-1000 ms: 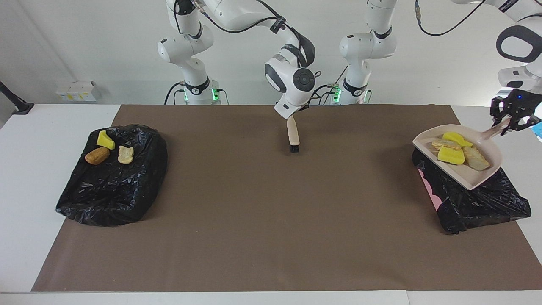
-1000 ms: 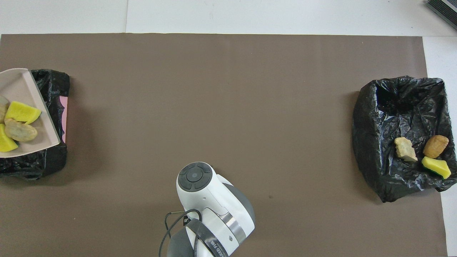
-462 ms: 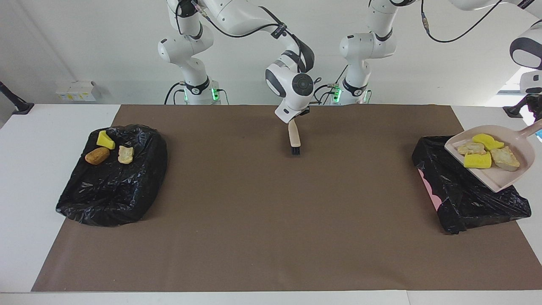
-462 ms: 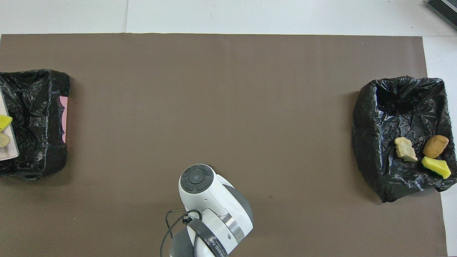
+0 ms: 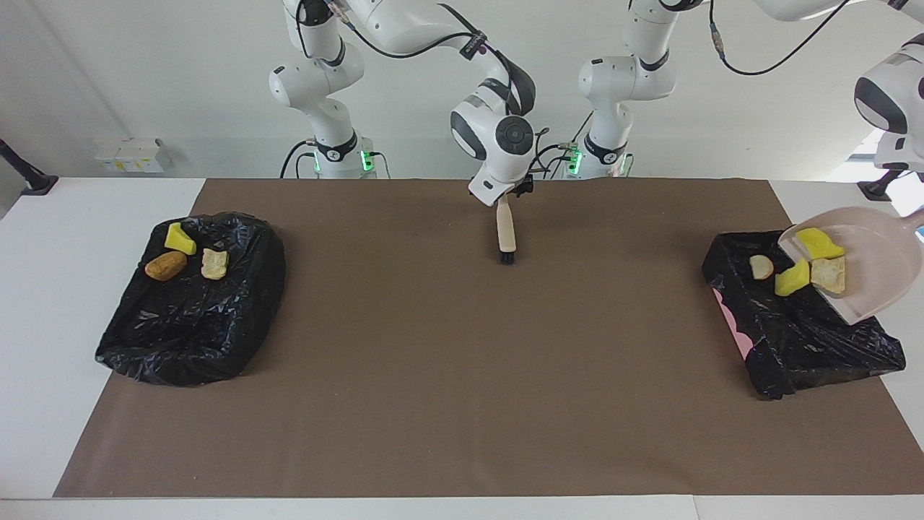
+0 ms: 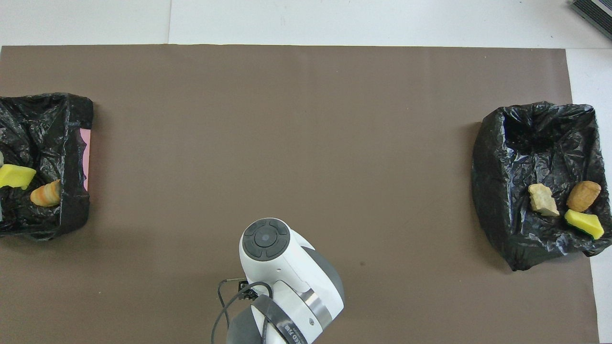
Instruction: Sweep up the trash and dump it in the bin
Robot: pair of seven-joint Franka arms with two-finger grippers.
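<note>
A pink dustpan [image 5: 870, 260] hangs steeply tilted over the black-bagged bin [image 5: 794, 339] at the left arm's end. Its handle runs off the picture's edge, where my left gripper grips it out of sight. A yellow chunk [image 5: 818, 244] and a tan lump [image 5: 829, 275] lie on the pan. Another yellow chunk [image 5: 792, 279] slides off its lip, and a tan piece [image 5: 761, 266] lies in the bin. From overhead, a yellow chunk [image 6: 16, 175] and an orange lump [image 6: 46, 193] show in that bin [image 6: 71, 143]. My right gripper [image 5: 507, 198] is at the top of a brush [image 5: 505, 231] standing bristles-down on the mat.
A second black-bagged bin [image 5: 195, 318] sits at the right arm's end with a yellow chunk [image 5: 179, 239], a brown lump [image 5: 165, 265] and a tan piece [image 5: 214, 263] on it. A brown mat [image 5: 462, 361] covers the table. The right arm's wrist [image 6: 287, 272] hides the brush from overhead.
The dustpan has swung toward the table's end and tipped much steeper. Pieces have slid off it into the bin. The brush has come more upright and shifted slightly.
</note>
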